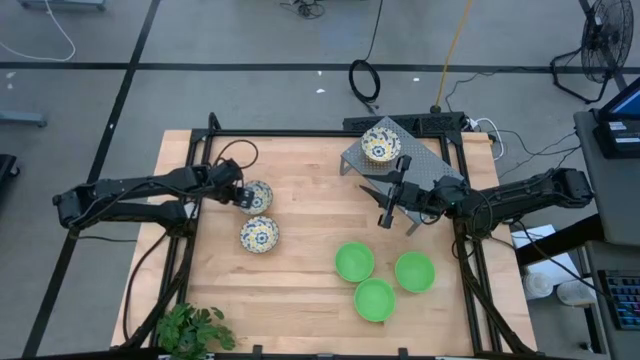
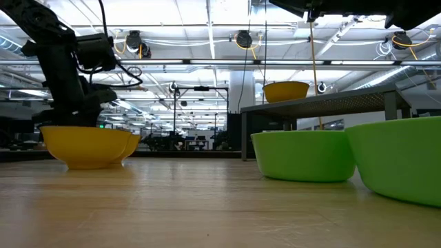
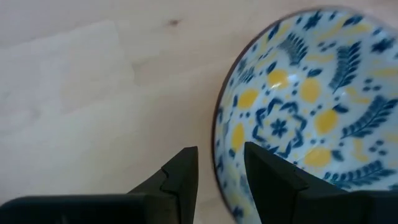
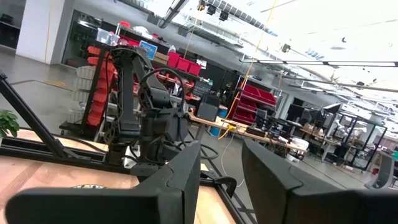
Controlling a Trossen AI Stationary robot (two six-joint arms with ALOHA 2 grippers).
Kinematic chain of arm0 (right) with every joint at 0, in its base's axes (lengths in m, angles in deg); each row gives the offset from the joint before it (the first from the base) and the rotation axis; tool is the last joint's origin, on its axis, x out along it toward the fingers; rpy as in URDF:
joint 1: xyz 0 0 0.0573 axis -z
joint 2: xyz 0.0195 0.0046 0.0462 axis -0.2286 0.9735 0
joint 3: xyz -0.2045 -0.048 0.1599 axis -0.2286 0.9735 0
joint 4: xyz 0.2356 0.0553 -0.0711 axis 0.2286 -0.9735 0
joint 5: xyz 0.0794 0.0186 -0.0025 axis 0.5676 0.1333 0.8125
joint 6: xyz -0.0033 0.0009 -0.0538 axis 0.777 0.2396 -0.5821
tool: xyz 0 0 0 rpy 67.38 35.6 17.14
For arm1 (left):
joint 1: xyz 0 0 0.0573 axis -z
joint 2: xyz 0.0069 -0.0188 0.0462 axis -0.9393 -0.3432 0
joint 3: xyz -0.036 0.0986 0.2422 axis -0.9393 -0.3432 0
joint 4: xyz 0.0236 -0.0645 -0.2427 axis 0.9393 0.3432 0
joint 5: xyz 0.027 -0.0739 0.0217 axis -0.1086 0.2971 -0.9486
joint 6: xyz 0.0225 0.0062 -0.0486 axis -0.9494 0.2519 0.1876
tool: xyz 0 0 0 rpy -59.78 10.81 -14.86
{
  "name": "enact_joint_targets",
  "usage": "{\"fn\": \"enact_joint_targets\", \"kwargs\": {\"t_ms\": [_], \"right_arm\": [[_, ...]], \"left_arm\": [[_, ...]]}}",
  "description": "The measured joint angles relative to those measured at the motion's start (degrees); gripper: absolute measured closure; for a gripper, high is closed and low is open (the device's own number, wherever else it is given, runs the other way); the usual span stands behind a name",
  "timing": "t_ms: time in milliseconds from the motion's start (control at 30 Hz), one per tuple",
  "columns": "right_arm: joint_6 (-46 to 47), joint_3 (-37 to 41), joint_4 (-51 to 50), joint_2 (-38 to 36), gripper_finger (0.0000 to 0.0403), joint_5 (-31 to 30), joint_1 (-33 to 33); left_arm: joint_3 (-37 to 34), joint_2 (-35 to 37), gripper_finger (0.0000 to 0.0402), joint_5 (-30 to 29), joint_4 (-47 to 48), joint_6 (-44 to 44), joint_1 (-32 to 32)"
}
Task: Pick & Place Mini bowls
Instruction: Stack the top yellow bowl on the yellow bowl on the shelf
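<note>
From my station I see the left gripper (image 1: 243, 197) down low at the left side of the wooden table (image 1: 300, 300), its tips right at the rim of a floral bowl (image 1: 257, 196). In the left wrist view that bowl (image 3: 298, 112) fills the right half of the frame, and the gripper's two fingers (image 3: 177, 174) stand only a narrow gap apart: one finger sits over bare wood just outside the rim, the other over the patterned inside, so the rim lies between them. I cannot tell whether the pads actually press the rim, so I treat the grip as unconfirmed. A second floral bowl (image 1: 259, 234) lies just beside the first, nearer the table's front edge, apart from the gripper. The third floral bowl (image 1: 379, 144) rests on top of the grey perforated rack (image 1: 430, 165) at the far right of the table; in the low view its yellow outside (image 2: 285, 90) shows above the rack's top. The three green bowls (image 1: 354, 262) sit clustered on the wood in front of the rack, close together, well away from either arm. The right gripper (image 1: 389, 205) hangs in the air beside the rack, above the table, its fingers (image 4: 168, 186) parted by a modest gap with nothing between them.
</note>
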Motion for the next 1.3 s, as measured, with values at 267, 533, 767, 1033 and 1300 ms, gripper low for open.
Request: {"fn": "enact_joint_targets", "kwargs": {"t_ms": [267, 533, 767, 1033, 1300], "right_arm": [[0.18, 0.0, -0.03, -0.01, 0.0298, 0.0, 0.0], [0.02, 0.0, 0.0, 0.0, 0.0298, 0.0, 0.0], [0.14, 0.0, 0.0, 0.01, 0.0298, 0.02, 0.0], [0.12, 0.0, 0.0, 0.0, 0.0298, 0.0, 0.0], [0.14, 0.0, -0.02, -0.01, 0.0298, 0.0, 0.0]], "left_arm": [[0.0, 0.0, 0.027, 0.02, 0.45, 0.47, -1.56], [0.0, 0.0, 0.027, 0.02, 0.38, 0.49, -1.56], [1.35, -0.02, 0.027, -0.04, 0.2, 0.25, -1.56], [1.73, -0.02, 0.027, -0.11, 0.98, 0.13, -1.56], [1.73, -0.02, 0.027, -0.59, 2.52, 0.44, -1.56]]}}
